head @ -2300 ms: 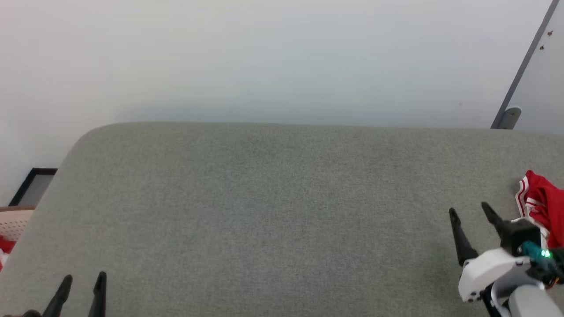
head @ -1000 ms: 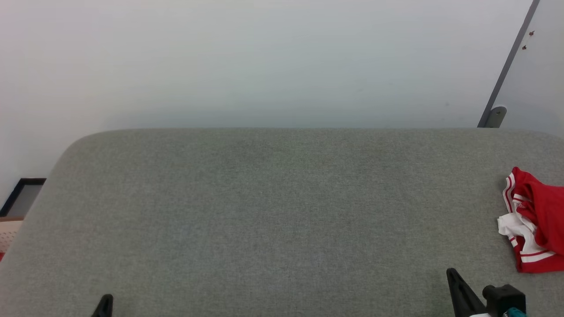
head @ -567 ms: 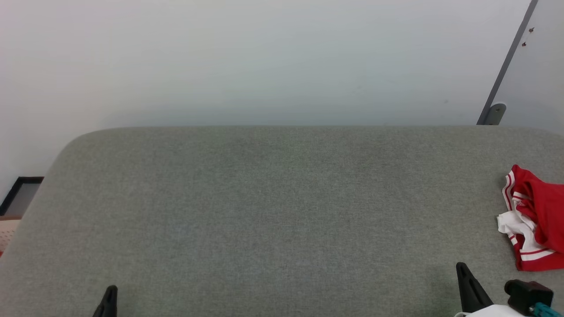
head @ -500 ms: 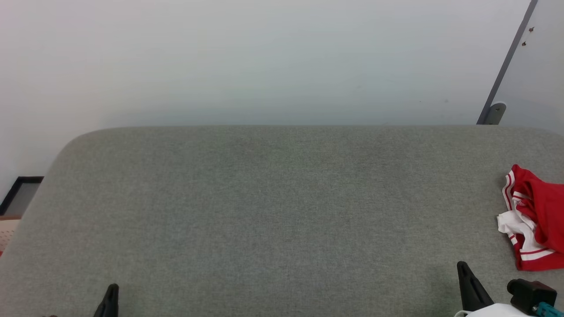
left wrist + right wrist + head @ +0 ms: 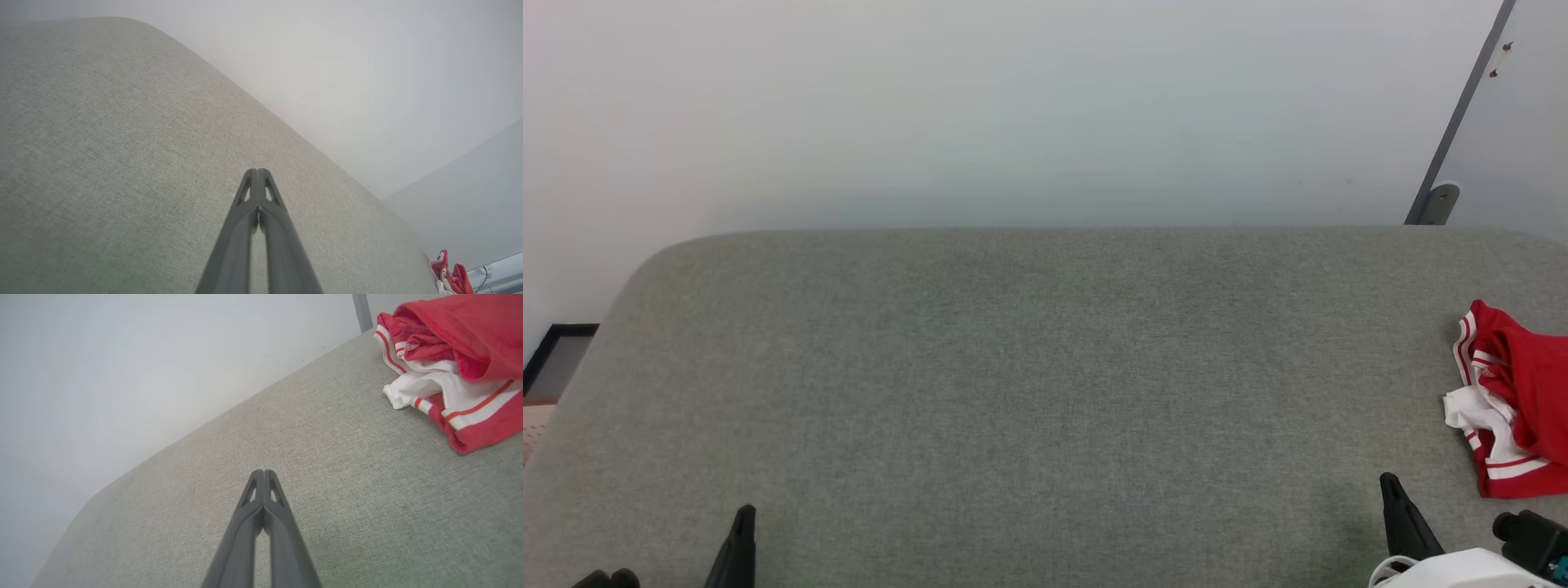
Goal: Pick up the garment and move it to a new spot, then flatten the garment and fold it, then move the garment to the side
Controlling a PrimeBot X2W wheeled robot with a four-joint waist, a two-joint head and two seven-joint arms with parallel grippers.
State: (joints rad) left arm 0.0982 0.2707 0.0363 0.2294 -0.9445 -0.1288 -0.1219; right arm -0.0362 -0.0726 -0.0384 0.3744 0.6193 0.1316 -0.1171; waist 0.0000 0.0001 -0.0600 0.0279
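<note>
Garment (image 5: 1523,384) bunched at grey cushion (image 5: 1013,392) right edge; wall (image 5: 1013,106) behind.

The surface (image 5: 1045,392) was covered in a grey-green woven cloth, matt and slightly coarse, its fine weave showing plainly in both wrist views. The garment (image 5: 1523,400) was soft matt cloth, the red parts with a faintly fuzzy knit face and a stitched hem, the white parts smoother, with flat red-and-white striped trim. The fingers of the left claw (image 5: 258,173) and the right claw (image 5: 264,473) looked like dark matt plastic with a dull sheen, the right wrist housing (image 5: 1462,569) like smooth white plastic, and the wall (image 5: 1013,106) behind was smooth, matt and pale.
</note>
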